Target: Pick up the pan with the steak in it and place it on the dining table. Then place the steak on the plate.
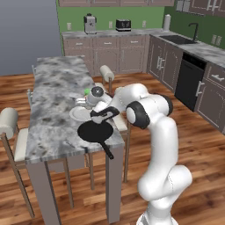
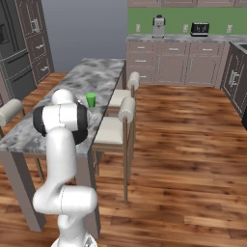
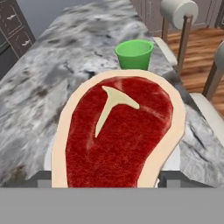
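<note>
Marbled grey-white stone tops the counter [image 1: 52,101], which is the dining table. In the left base view the pan [image 1: 95,132] sits on its near corner, just beneath and in front of the tool [image 1: 104,115], its thin handle pointing over the near edge. The plate [image 1: 79,114] lies just left of the tool, touching or nearly touching the pan's far rim. Beyond the tool stands a small green cup [image 3: 134,54], seen in the hand view right behind the steak.

Up close, the steak [image 3: 118,131] hangs between the tool's two fingers: its red face with the pale T-shaped bone and fatty rim stands right before the camera, and the finger tips [image 3: 168,178] press on its lower edges. The tool is spread wide, gripping the steak across its breadth. A pale sliver of plate shows under the meat's right edge.
</note>
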